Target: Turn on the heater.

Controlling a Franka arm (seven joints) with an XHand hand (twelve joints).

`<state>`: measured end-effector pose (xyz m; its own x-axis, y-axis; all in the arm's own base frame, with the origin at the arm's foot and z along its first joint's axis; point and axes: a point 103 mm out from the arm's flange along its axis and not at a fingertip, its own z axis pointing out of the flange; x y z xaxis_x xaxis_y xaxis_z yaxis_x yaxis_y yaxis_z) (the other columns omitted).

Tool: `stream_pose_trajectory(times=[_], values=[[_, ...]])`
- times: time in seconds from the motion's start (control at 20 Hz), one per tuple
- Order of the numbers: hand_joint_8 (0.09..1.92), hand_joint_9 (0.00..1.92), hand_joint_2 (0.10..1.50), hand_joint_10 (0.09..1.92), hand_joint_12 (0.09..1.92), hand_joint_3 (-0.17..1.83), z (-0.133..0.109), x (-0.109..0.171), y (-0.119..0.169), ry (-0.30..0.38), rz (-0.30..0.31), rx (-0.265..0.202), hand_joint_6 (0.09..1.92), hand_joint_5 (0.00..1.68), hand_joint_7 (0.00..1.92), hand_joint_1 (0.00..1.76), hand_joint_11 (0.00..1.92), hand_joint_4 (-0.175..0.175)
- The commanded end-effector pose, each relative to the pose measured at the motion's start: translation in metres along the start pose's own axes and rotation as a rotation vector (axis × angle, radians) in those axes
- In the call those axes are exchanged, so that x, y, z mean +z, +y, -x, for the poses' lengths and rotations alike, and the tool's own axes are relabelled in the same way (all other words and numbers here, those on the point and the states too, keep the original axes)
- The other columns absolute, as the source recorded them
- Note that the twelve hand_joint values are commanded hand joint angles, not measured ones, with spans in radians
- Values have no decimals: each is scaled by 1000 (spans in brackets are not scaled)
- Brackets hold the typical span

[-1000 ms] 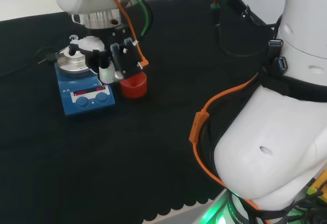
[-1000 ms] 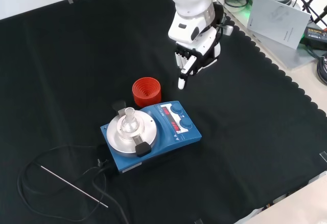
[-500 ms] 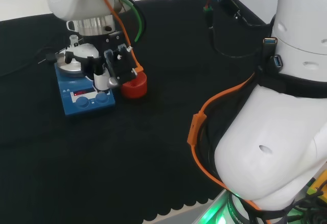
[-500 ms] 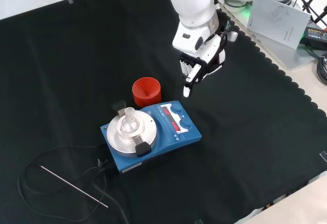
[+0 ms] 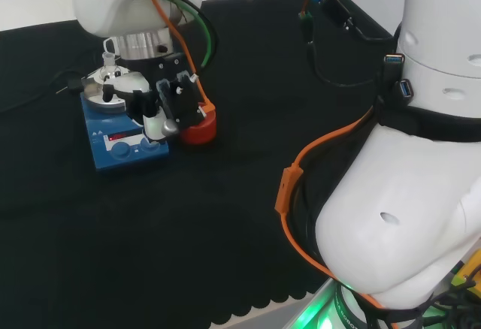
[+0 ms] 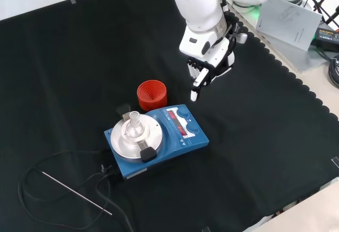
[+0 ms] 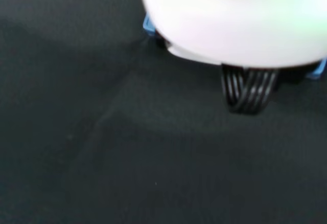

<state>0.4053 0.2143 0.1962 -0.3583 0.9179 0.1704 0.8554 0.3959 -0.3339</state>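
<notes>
Two blue knobs (image 6: pixel 187 122) sit on the front panel of the heater (image 6: pixel 159 141), a blue hotplate unit just below the middle of the front view, with a small glass vessel (image 6: pixel 134 119) standing on its round metal plate. The hand (image 6: pixel 207 65) hangs in the upper middle of that view, above and to the right of the heater and apart from it, with one finger stretched down toward the cloth and the others tucked back; it holds nothing. A red ribbed ring (image 6: pixel 152 95) stands just beside the heater's upper edge. The step in hand looks like the approach. The next move probably calls for bringing the pointing fingertip down and left onto a control, clear of the ring.
</notes>
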Motion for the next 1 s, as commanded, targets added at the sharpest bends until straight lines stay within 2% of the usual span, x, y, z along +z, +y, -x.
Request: stream_pose_trajectory(times=[0.05,0.2,0.45,1.0], values=[[1472,1367,202,1277,1154,1629,7,7,-5,2,-29,17,601,46,1263,1571,1262,-57],[1473,1447,261,1274,1182,1623,10,7,-7,-1,-43,27,595,49,1245,1490,1266,-54],[1483,1466,269,1278,1201,1631,11,8,-11,-13,-68,38,590,46,1242,1477,1270,-49],[1502,1477,267,1295,1227,1649,6,13,-16,0,-65,55,566,24,1243,1478,1274,-41]])
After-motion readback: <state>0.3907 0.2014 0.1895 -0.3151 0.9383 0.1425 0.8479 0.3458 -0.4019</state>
